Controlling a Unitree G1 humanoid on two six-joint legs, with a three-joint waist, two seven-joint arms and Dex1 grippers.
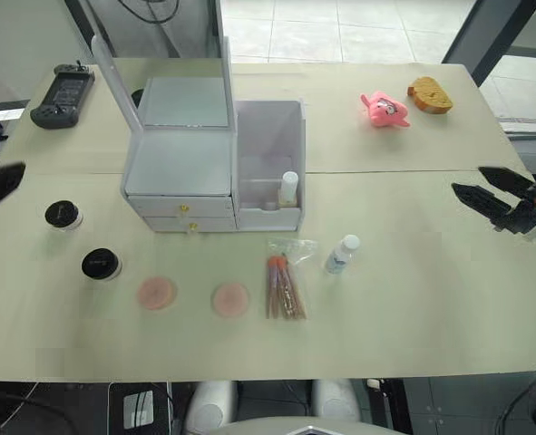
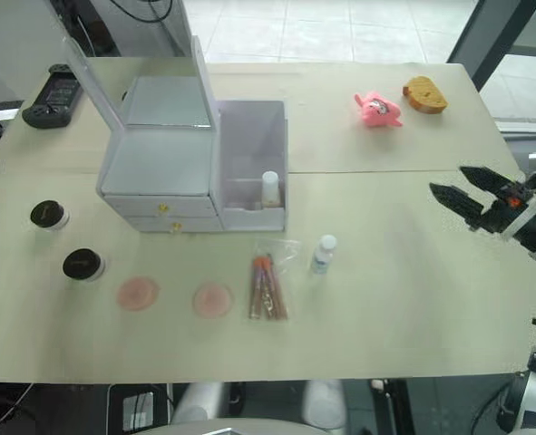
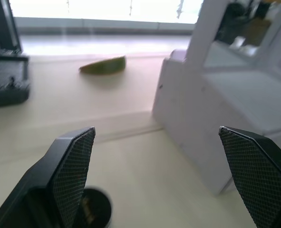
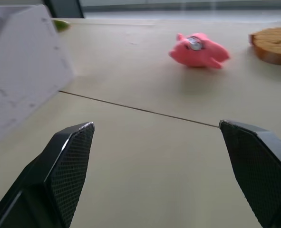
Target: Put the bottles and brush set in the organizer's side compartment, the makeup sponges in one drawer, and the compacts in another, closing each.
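The white-grey organizer (image 1: 181, 168) stands at mid-table with its mirror lid upright and both gold-knobbed drawers shut. Its side compartment (image 1: 272, 136) holds the cream-beige bottle (image 1: 288, 188). On the table in front lie the clear blue-label bottle (image 1: 342, 255), the bagged brush set (image 1: 284, 286), two pink makeup sponges (image 1: 157, 293) (image 1: 230, 299) and two black-topped compacts (image 1: 63, 215) (image 1: 101, 264). My left gripper (image 3: 157, 129) is open and empty at the table's left side, just left of the organizer. Far to the right, my right gripper (image 1: 467, 179) hovers open and empty.
A black handheld controller (image 1: 63, 93) lies at the back left. A pink plush toy (image 1: 385, 110) and an orange bread-shaped toy (image 1: 429, 95) sit at the back right. A green object (image 3: 103, 65) lies behind the organizer.
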